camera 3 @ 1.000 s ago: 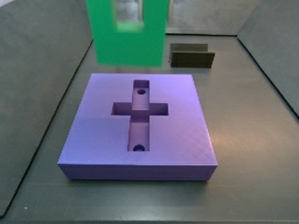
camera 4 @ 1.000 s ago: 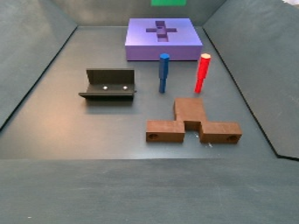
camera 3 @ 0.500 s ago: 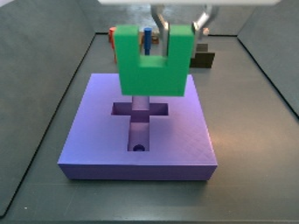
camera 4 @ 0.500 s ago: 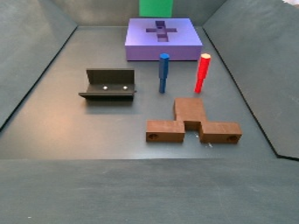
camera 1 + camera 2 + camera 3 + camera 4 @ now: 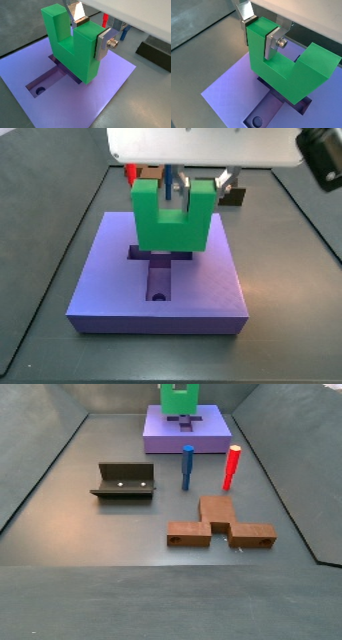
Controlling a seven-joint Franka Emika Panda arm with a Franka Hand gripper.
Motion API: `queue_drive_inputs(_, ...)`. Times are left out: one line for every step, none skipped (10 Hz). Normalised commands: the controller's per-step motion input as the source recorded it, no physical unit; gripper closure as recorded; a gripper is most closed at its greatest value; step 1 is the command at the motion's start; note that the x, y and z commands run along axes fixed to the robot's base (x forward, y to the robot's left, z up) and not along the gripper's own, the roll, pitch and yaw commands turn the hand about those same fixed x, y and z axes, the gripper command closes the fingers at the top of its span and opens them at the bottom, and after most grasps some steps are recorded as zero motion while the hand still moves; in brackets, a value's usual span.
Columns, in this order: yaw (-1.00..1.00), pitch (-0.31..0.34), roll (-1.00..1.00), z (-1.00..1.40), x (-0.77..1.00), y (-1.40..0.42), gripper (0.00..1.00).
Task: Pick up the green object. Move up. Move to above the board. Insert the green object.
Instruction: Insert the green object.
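Above the board [image 5: 160, 263], the gripper [image 5: 183, 186] clamping the green object [image 5: 171, 216] has come lower toward the cross recess.

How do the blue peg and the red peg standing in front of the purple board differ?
In a side view the blue peg is darker and slimmer than the red peg, and about as tall. The blue peg stands straight up; the red peg leans slightly. Both stand on the floor in front of the board, apart from each other, while the gripper holds the green object over the board.
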Motion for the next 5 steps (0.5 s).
queue_drive_inputs(0.02,-0.037,-0.07,-0.33,0.0,0.0,1.0)
queue_drive_inputs(0.01,-0.09,-0.13,-0.22,-0.2,0.08,1.0)
queue_drive_inputs(0.04,-0.167,-0.19,-0.13,-0.34,0.17,1.0)
queue_drive_inputs(0.02,-0.146,-0.21,-0.1,-0.31,0.14,1.0)
queue_drive_inputs(0.04,-0.177,-0.21,-0.1,-0.34,0.04,1.0)
